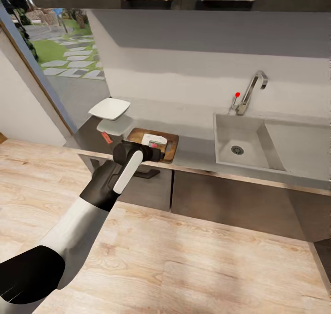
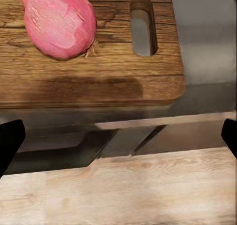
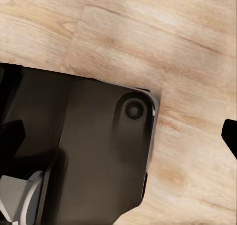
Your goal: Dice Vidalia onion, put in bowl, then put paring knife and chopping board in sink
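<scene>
The onion (image 2: pixel 60 21) is seen lying whole on the chopping board (image 2: pixel 113 81) at the table (image 1: pixel 197 155) edge, just beyond the left jaws (image 2: pixel 118 136), which are spread wide and empty. The knife (image 1: pixel 106 137) lies left of the board. The right jaws' state cannot be told.

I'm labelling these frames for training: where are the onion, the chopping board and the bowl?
Vidalia onion (image 2: pixel 60 22): left wrist view, middle of its pink skin.
Chopping board (image 2: pixel 98 84): left wrist view, bare wood near its front edge.
Bowl (image 1: pixel 109 108): head view, its white upper surface.
</scene>
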